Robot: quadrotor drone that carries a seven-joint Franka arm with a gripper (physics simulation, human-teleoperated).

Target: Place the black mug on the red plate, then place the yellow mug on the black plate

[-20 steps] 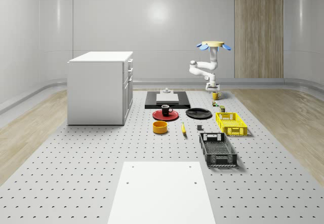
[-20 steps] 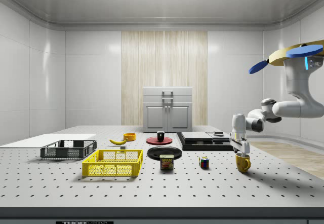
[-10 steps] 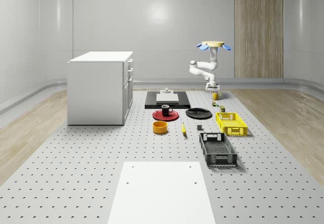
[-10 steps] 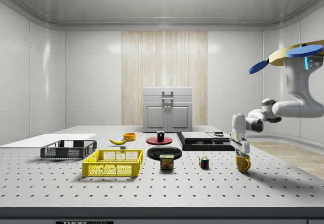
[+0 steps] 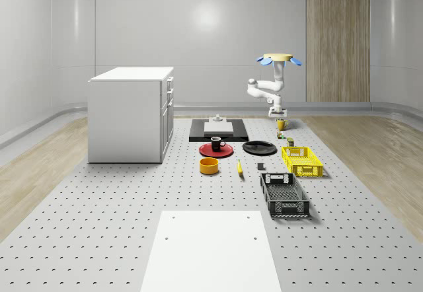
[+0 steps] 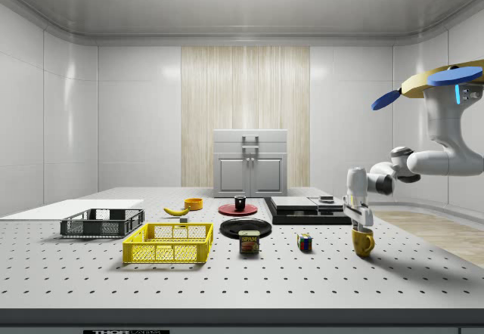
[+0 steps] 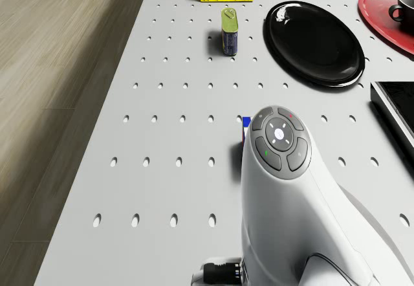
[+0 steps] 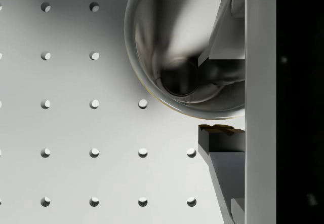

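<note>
- Since the black mug is already seen standing on the red plate, the yellow mug is judged to be the step in hand.
- The yellow mug is found low at the side view's right, in the nearer part of the table, directly under the gripper; whether its base is touching the table cannot be told.
- In the wrist view, one of the fingers is seen outside the mug's wall and the other inside the bowl, so the rim is straddled but not yet clamped between them.
- The mug is upright, mouth up, its long axis vertical; which way the handle points cannot be told with certainty.
- The mug is judged rigid, fairly light and glossy, hence slippery and liable to chip if knocked. A hold on the wall near the rim is suited to it, though a tilt away from the off-centre grip is to be expected.
- Farther in, near the side view's centre, the black plate is seen bare, well apart from the mug.
- Behind it lies the red plate with its black mug.
- The drone is seen hovering at the side view's upper right, above and beyond the yellow mug.
</note>
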